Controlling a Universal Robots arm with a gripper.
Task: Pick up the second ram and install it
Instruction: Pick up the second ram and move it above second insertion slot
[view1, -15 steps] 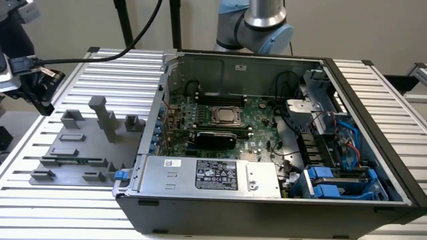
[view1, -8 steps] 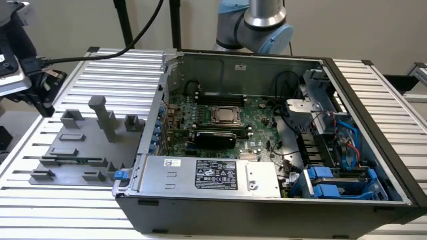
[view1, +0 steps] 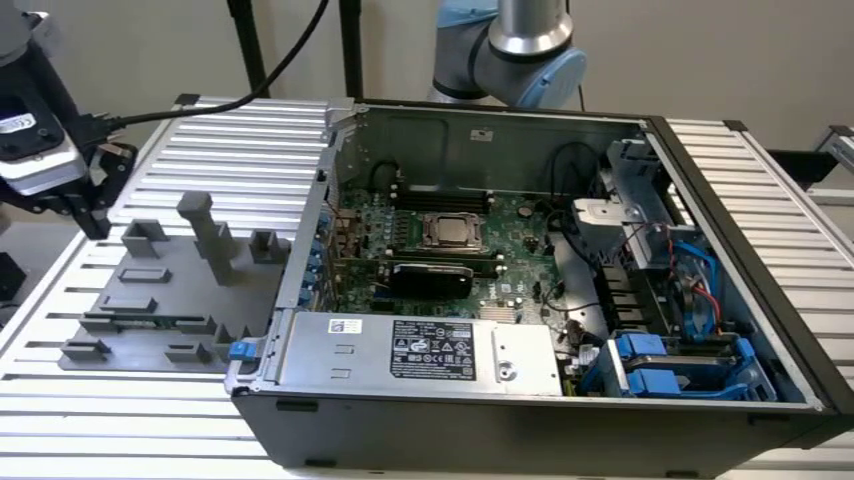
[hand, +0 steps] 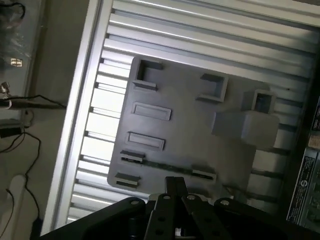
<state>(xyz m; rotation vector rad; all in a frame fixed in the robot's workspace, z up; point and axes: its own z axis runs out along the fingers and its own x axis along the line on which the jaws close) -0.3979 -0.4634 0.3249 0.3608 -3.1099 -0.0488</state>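
Exterior view: your claw (view1: 88, 212) hangs over the grey fixture (view1: 167, 300) on the counter (view1: 227, 125), beside the open PC case (view1: 334, 390). The second ram (view1: 139, 322) lies in the fixture, apart from the claw.

Wrist view: the second ram (hand: 165, 166) sits on its edge between its holders, near the claw (hand: 175, 192). The claw is pressed together.

Looks like the pick isn't made and the install is all left.

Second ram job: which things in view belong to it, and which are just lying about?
Job:
- second ram, lying in the grey fixture tray
- hand, near the tray's far corner
- motherboard inside the open case

Lying about:
- power supply
- blue drive caddies
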